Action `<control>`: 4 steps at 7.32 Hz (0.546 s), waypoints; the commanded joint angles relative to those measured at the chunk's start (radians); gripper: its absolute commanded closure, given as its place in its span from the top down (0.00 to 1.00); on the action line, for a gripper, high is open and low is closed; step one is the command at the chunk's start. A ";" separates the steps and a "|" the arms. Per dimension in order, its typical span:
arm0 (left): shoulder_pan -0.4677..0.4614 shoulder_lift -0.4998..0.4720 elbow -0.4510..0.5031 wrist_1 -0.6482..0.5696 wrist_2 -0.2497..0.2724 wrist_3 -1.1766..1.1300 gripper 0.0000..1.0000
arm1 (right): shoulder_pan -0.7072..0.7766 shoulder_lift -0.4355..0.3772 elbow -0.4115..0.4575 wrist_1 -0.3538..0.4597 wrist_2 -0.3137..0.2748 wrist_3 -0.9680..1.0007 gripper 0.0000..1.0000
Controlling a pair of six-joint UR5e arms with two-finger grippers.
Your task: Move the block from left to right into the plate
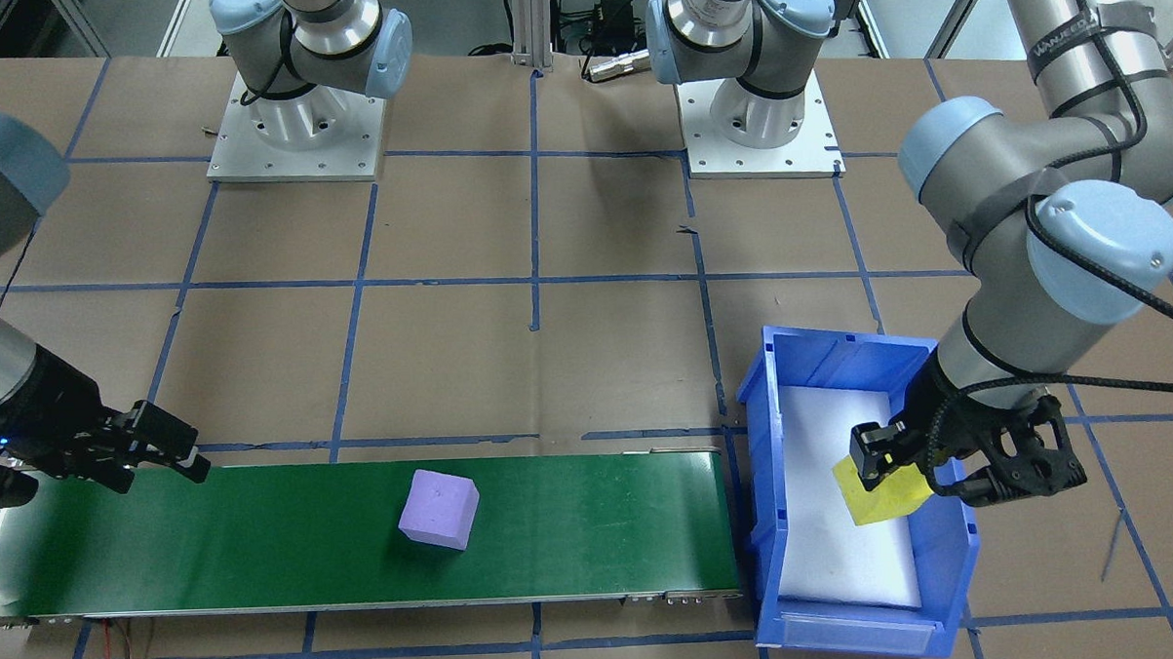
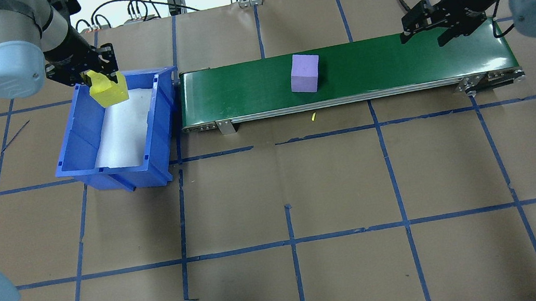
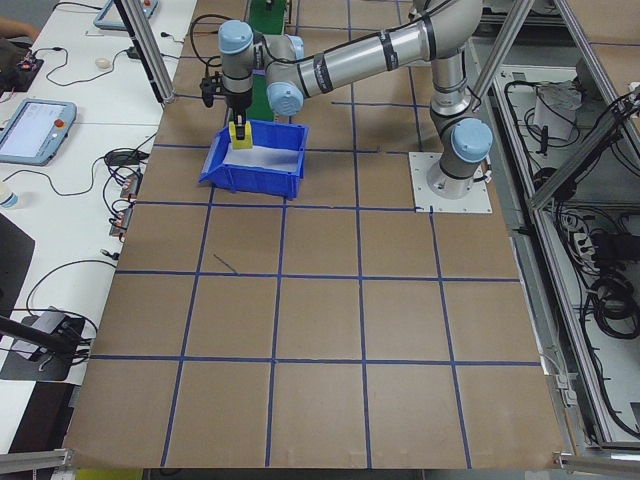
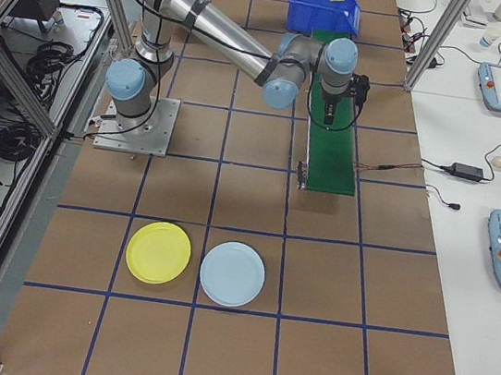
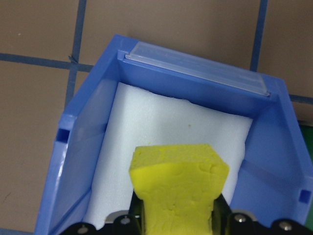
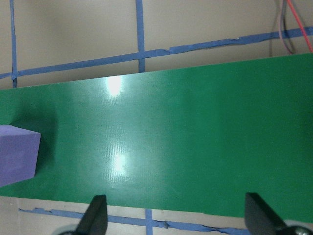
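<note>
My left gripper [image 2: 103, 82] is shut on a yellow foam block [image 2: 109, 92], holding it just above the far end of the blue bin [image 2: 86, 139]. In the left wrist view the yellow block [image 5: 178, 178] is squeezed between the jaws over the bin's white liner. A purple block [image 2: 305, 73] rests mid-way along the green conveyor belt [image 2: 382, 67]. My right gripper [image 2: 424, 38] hangs open over the belt's right end, with nothing between its fingers. The yellow plate [image 4: 158, 252] lies on the table far from the belt, seen only in the exterior right view.
A light-blue plate [image 4: 232, 274] lies beside the yellow one. The conveyor's metal frame [image 2: 345, 101] and the bin's tall walls [image 1: 946, 561] stand up from the brown, blue-taped table. Both arm bases [image 1: 295, 135] are bolted at the table's robot side.
</note>
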 commanded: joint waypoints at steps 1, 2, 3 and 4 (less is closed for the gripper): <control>-0.109 0.032 -0.005 0.003 -0.002 -0.012 0.22 | -0.043 0.015 0.007 0.001 0.081 -0.041 1.00; -0.137 0.025 -0.016 0.040 -0.006 -0.018 0.23 | -0.043 0.016 0.010 0.000 0.104 -0.037 1.00; -0.151 0.009 -0.019 0.040 -0.008 -0.016 0.23 | -0.043 0.024 0.012 -0.002 0.149 -0.037 1.00; -0.198 -0.021 -0.004 0.051 -0.008 -0.023 0.24 | -0.043 0.030 0.012 -0.002 0.153 -0.041 1.00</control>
